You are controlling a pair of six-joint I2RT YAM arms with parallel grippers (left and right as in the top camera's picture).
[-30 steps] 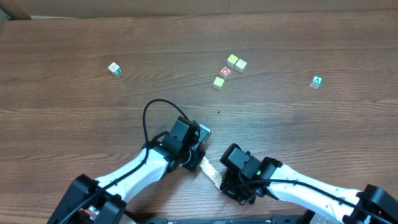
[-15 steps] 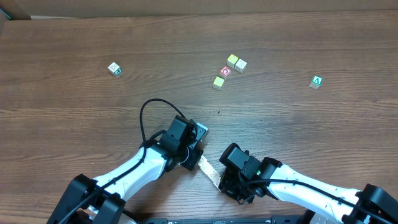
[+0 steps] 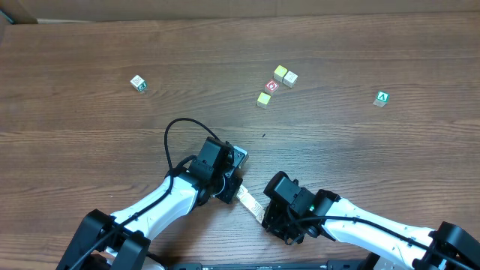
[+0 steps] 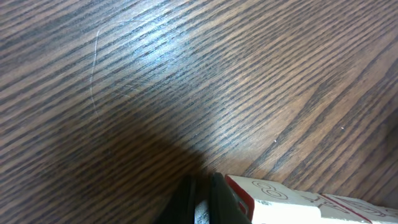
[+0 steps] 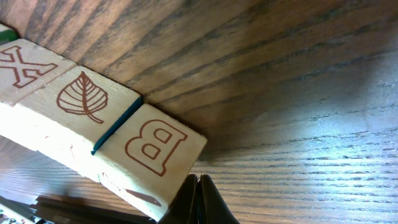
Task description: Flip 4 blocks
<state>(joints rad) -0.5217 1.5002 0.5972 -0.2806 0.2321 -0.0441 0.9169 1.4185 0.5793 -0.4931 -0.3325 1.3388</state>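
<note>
Four small pale blocks lie far up the table: one alone [image 3: 137,82], two touching [image 3: 280,73] [image 3: 290,78], and a yellowish one [image 3: 263,99]. Both arms stay low near the front edge. My left gripper [image 3: 233,186] [image 4: 202,200] is shut, its dark fingers just left of a red-edged cream block [image 4: 292,202]. My right gripper [image 3: 268,222] [image 5: 199,198] is shut, with its tips at the corner of a cream block marked B [image 5: 155,146]. That block ends a row [image 3: 250,203] with a leaf block [image 5: 78,102] and an X block [image 5: 22,62]. Neither gripper holds anything.
A red-faced cube [image 3: 271,86] sits among the far cluster, and a green "A" cube [image 3: 382,98] lies at the right. The left arm's black cable [image 3: 172,135] loops above its wrist. The wooden table [image 3: 90,150] stretches wide on both sides.
The left gripper and its cable loop have drifted slightly to the left. The right arm and the far cubes have stayed put.
</note>
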